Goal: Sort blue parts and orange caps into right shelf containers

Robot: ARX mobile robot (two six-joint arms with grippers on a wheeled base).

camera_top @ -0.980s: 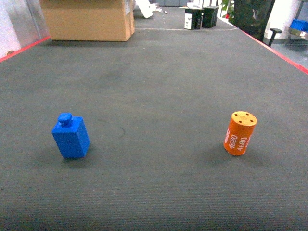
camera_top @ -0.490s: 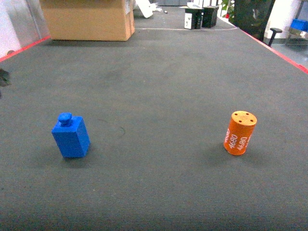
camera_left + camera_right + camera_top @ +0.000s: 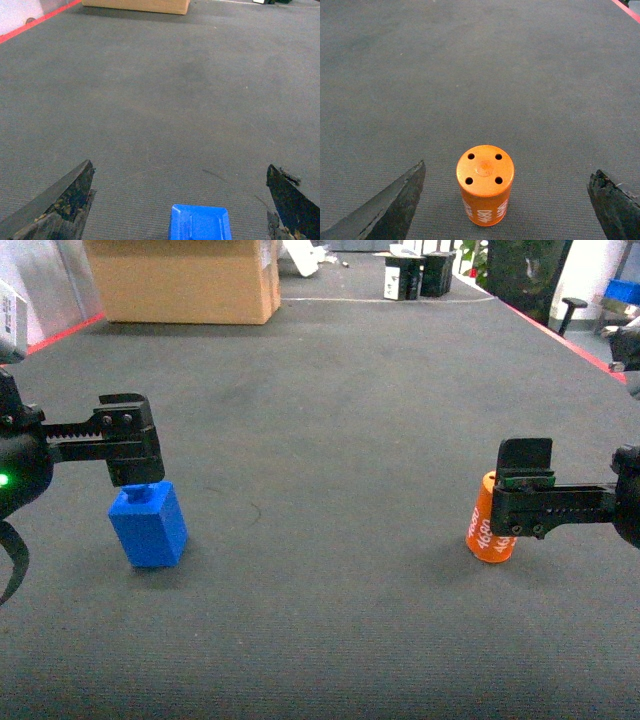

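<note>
The blue part [image 3: 148, 526] stands upright at lower left of the head view on the dark desk [image 3: 330, 420], directly under the left pincer [image 3: 175, 200]; in the left wrist view it sits at bottom centre, between the widely spread fingers, untouched. At right, the orange cap [image 3: 485, 185] stands upright, centred between the right pincer [image 3: 507, 200] fingers, which are equally released and grasp nothing. Each arm has its own target nearest.

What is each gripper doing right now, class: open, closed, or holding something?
Left gripper: open, holding nothing, fingers either side of the blue part.
Right gripper: open, holding nothing, fingers either side of the orange cap.
</note>
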